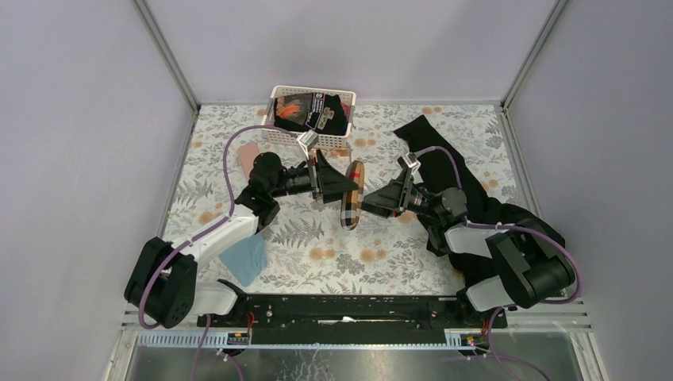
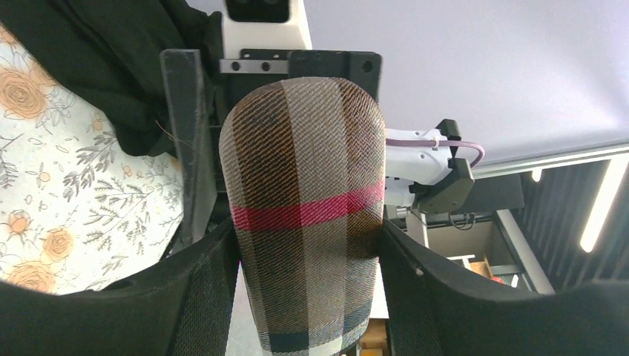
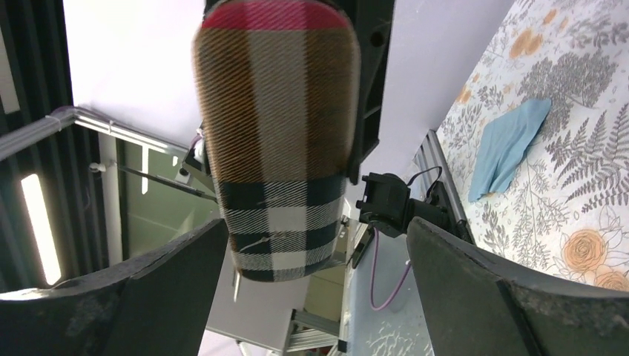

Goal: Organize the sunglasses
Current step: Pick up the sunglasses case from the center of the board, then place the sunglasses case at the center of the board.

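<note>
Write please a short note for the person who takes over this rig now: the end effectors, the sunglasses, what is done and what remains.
Left end effector: shut on the plaid case, at mid-table.
Right end effector: open, its fingertips just short of the same case, not gripping it.
Sunglasses: one pair lies on the table just in front of the white basket. Whether another lies inside the case or in the white basket at the back cannot be told.
Done: nothing can be confirmed from these views.
Left: find the other pair, checking the case and the basket first. A light-blue cloth lies on the table near the left arm.
</note>
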Robot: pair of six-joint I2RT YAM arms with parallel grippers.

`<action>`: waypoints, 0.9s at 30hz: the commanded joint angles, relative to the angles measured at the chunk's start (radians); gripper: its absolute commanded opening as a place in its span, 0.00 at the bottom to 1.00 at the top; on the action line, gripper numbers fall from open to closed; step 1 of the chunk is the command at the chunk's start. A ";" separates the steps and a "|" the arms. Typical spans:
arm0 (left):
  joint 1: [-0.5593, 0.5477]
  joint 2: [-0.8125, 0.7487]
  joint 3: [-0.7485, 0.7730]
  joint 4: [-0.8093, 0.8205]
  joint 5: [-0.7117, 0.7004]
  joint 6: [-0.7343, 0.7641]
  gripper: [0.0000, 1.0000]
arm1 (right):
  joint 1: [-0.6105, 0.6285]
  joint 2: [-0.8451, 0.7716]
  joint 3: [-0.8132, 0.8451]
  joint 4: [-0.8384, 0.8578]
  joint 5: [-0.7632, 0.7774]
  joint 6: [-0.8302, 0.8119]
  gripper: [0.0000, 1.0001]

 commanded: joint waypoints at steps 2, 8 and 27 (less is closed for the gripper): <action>0.005 -0.016 -0.044 0.178 -0.052 -0.082 0.00 | 0.051 0.060 0.066 0.198 0.010 0.045 0.96; 0.005 -0.024 -0.056 0.162 -0.069 -0.063 0.00 | 0.101 0.104 0.116 0.199 0.031 0.049 0.93; 0.004 -0.043 -0.086 0.099 -0.090 -0.018 0.00 | 0.128 0.113 0.135 0.199 0.073 0.057 0.71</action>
